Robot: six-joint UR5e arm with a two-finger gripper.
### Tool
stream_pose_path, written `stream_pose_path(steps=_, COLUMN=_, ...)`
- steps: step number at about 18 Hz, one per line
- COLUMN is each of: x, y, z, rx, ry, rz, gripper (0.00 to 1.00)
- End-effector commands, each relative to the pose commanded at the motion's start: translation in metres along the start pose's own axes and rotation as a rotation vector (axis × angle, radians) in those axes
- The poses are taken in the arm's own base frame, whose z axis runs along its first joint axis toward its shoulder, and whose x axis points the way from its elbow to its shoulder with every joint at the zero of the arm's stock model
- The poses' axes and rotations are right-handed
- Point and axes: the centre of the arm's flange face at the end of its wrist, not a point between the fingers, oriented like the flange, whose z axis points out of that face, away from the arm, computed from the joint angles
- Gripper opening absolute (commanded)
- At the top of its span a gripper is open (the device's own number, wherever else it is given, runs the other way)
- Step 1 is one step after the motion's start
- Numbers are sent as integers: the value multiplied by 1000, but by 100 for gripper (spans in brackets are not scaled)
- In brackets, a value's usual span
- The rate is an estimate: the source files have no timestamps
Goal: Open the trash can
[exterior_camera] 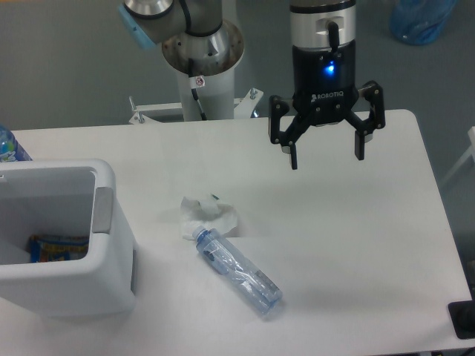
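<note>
Tool (326,154) hung over the far-right part of the white desk (356,245), fingers spread wide apart, nothing between them. It sat well apart from the big boxy white plastic trash can (63,241), which stood at the near-left edge of the desk, partly cut off by the frame.

Trash can top read as open: I could see straight down into the cavity. The grey rectangular push tab (102,210) sat on its right wall near the rim. No lid panel was visible from this angle (could have been swung down inside, couldn't tell). Judging by that, the opening step looked done or nearly so.

Risks as I saw them:
- If the lid was spring-loaded and not latched, it could have snapped back; nothing was holding it.
- Any sweep from the tool's spot toward the can would have crossed the crumpled white wrapper (205,215) and the clear plastic bottle with a blue cap (239,271) lying on its side mid-desk, touching each other. Low travel would have knocked the bottle rolling, maybe off the near edge.
- A sideways push on the tab could have slid the whole can left, off the desk, since it stood right at the edge.

Contents: a colourful blue-and-yellow packet (58,248) lay at the bottom of the can. Nothing else inside that I could make out. A second blue-capped bottle (10,147) poked in at the far-left edge, outside the can.
</note>
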Motion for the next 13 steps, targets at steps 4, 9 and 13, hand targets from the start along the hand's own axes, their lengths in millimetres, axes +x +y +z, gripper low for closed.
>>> stream_pose_path(steps=4, x=0, y=2, z=-1, rx=-1, ry=0, rz=0, gripper=100)
stream_pose_path(steps=9, x=-5, y=9, z=-5, rx=-1, ry=-7, rz=-10, gripper=100)
stream_pose_path(steps=13, x=-4, y=11, z=-7, rx=-3, ry=-8, rz=1, gripper=100)
